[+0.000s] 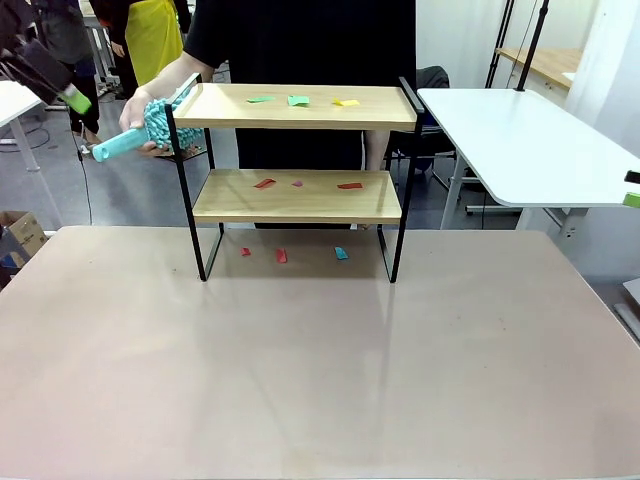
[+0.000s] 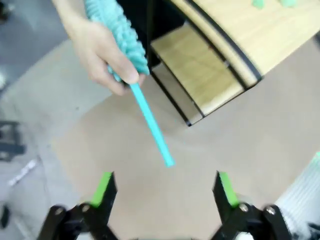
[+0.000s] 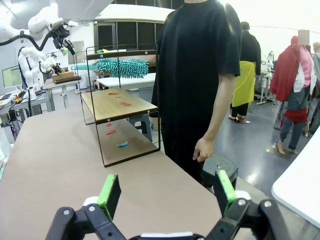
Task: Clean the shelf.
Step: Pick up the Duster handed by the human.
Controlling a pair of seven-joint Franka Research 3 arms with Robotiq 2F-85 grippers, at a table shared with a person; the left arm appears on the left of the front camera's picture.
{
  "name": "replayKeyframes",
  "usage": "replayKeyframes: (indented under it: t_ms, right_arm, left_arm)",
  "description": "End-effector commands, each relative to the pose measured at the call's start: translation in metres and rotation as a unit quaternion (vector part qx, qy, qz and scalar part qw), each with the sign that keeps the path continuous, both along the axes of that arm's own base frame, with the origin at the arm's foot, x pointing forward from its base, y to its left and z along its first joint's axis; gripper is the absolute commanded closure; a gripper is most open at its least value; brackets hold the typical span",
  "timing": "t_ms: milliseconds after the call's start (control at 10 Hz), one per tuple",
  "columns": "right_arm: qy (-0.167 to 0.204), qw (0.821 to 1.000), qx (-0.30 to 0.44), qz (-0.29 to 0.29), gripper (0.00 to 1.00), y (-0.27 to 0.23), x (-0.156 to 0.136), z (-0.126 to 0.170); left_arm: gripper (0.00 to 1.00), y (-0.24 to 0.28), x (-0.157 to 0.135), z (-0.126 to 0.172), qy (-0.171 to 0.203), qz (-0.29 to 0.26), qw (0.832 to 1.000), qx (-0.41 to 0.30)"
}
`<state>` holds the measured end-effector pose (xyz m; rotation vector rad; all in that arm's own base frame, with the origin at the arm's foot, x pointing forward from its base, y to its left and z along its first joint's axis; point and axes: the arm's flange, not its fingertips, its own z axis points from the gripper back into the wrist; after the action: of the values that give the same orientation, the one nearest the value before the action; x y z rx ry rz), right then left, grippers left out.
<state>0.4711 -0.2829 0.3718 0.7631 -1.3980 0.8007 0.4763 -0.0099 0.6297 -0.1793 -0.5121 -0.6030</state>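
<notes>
Shelf (image 1: pixel 300 207) at the table's (image 1: pixel 320 380) far middle, scraps (image 1: pixel 298 100) on both boards and beneath, so I judge cleaning unstarted; person's hand (image 2: pixel 100 55) offers duster (image 2: pixel 150 122) handle-first towards my left fingers (image 2: pixel 104 187), spread and empty, seemingly to receive; right fingers (image 3: pixel 110 192) likewise spread, idle.

Left pincer (image 2: pixel 164 176) and right pincer (image 3: pixel 167 176) are black (green pads (image 2: pixel 103 187)).

Three cameras, one shared shelf (image 1: pixel 300 205).
The front view faces across the desk (image 1: pixel 320 360) at mid range, slightly downward. The left wrist view looks steeply down, close above the shelf's left end and the duster (image 2: pixel 120 35). The right wrist view looks sideways along the desk from farther off, seeing the shelf end-on.
</notes>
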Motion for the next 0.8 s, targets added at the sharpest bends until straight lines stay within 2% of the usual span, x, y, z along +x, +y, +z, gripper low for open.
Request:
replayKeyframes:
  t_ms: [0,500,700]
  right_arm:
    - [0.015,1.000,-0.006,-0.001,0.00,0.004,-0.001,0.006]
    - [0.015,1.000,-0.006,-0.001,0.00,0.004,-0.001,0.006]
    - [0.015,1.000,-0.006,-0.001,0.00,0.004,-0.001,0.006]
  left_arm:
    - [0.00,-0.014,-0.001,-0.025,0.025,0.039,0.999,0.017]
    - [0.00,-0.033,0.011,-0.056,0.033,0.073,0.997,0.009]
    - [0.00,-0.039,0.016,-0.063,0.020,0.093,0.995,0.019]
